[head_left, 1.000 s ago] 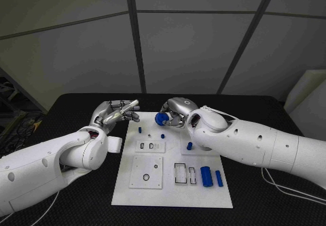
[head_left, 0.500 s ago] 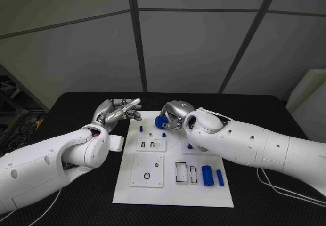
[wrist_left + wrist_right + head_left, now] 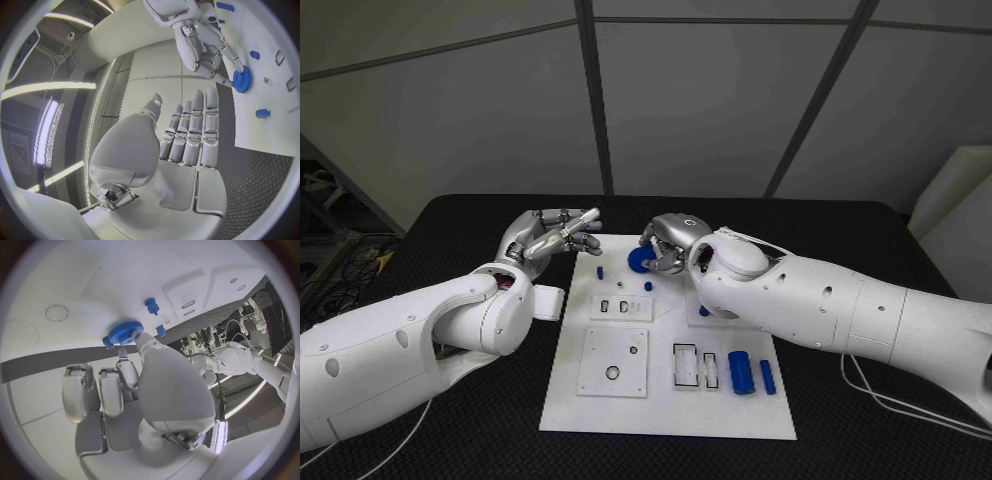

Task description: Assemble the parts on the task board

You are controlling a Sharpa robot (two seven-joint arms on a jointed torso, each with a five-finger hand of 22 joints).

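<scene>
Gear (image 3: 642,258), blue and toothed round its rim, is what I'm working on; it sits at the far end of the board (image 3: 668,410), pinched by my right fingers (image 3: 128,371). Going left to right: my left hand (image 3: 553,235) hovers over the desk (image 3: 459,225) beside the board's far left corner, fingers (image 3: 194,125) straight, side by side, holding nothing. Then the gear in my right hand (image 3: 672,240). It looks like light, stiff plastic, I judge; the teeth give grip, so the rim is the place to hold. Two blue cylinders (image 3: 750,378) lie near the board's right edge.
</scene>
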